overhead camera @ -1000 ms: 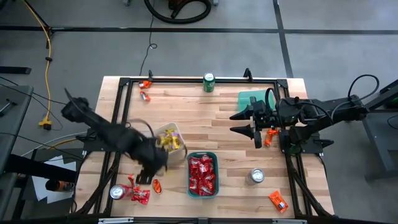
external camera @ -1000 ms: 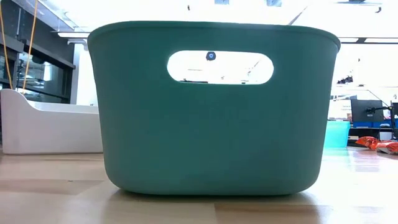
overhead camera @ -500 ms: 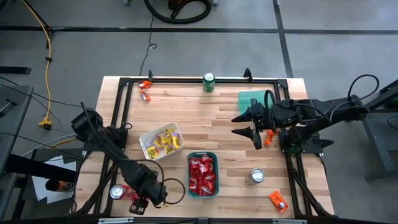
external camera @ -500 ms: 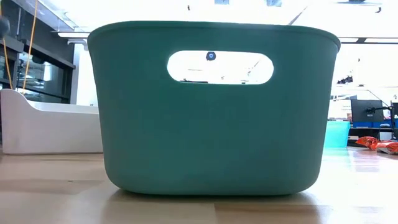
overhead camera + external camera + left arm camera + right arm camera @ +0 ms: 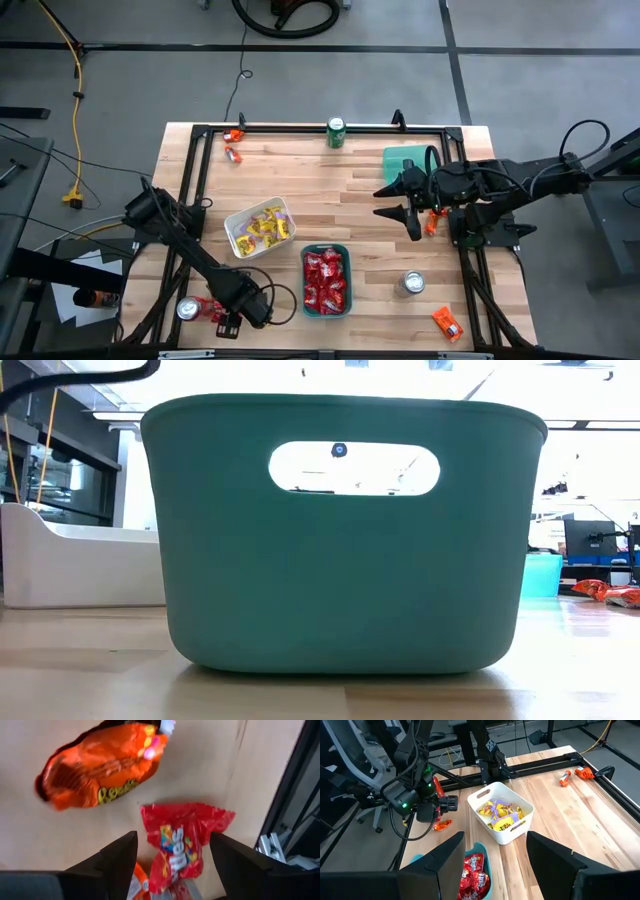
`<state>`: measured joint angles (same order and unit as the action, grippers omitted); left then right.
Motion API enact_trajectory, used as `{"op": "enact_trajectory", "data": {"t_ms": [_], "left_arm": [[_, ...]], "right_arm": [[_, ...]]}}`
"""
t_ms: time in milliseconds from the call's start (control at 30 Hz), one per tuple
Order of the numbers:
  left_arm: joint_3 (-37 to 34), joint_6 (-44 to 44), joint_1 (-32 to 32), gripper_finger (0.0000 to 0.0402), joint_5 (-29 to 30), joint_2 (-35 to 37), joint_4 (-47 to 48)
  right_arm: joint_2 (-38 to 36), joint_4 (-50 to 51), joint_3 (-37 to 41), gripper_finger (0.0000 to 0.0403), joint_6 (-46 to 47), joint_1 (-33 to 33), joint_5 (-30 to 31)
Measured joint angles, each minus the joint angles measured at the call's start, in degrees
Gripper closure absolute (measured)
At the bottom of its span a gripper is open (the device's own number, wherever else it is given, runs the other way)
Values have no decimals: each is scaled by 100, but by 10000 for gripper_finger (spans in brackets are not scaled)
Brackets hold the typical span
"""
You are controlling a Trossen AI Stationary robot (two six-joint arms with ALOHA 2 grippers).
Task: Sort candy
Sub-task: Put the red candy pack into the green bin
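My left gripper (image 5: 229,321) hangs open low over the table's front left corner. Between its fingers (image 5: 119,857) lies a red candy packet (image 5: 183,840), untouched as far as I can see. An orange candy packet (image 5: 100,766) lies just beyond it. Red packets (image 5: 208,304) show beside that gripper from above. Yellow candy fills a white tray (image 5: 236,219); red candy fills a green tray (image 5: 326,248). My right gripper (image 5: 402,201) waits open and empty at the table's right, above an orange packet (image 5: 433,221).
Loose orange packets lie at the far left corner (image 5: 233,135) and the front right (image 5: 447,322). A green can (image 5: 336,132) stands at the far edge, silver cans at the front left (image 5: 187,309) and front right (image 5: 411,284). A teal bin (image 5: 404,157) sits behind the right gripper.
The left arm has swung from the white tray down to the front left corner and now hovers over the loose packets. The right arm has moved only slightly.
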<state>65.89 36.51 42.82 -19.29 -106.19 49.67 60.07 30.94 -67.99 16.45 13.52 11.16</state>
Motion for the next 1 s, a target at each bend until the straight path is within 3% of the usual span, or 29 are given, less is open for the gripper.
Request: {"op": "enact_trajectory", "data": {"t_ms": [300, 400, 533, 600, 833, 933, 1000], "left_arm": [[15, 139, 8, 183, -124, -291, -151], [18, 199, 5, 241, -165, -344, -120], [-2, 241, -14, 369, -257, -322, -209], [-4, 219, -34, 384, -292, -233, -365], [-7, -512, -290, 396, -293, 814, -402], [-4, -837, -759, 393, -175, 1651, -399], [-1, -959, -1240, 394, 247, 2235, -403]], "right_arm": [[0, 15, 0, 197, -2, -1, 0], [0, 15, 0, 197, -2, 0, 2], [0, 18, 0, 197, -2, 0, 2], [0, 20, 0, 197, -2, -1, 4], [0, 22, 0, 197, -2, 0, 4], [0, 21, 0, 197, -2, 0, 4], [-1, 22, 0, 197, 0, -1, 4]]}}
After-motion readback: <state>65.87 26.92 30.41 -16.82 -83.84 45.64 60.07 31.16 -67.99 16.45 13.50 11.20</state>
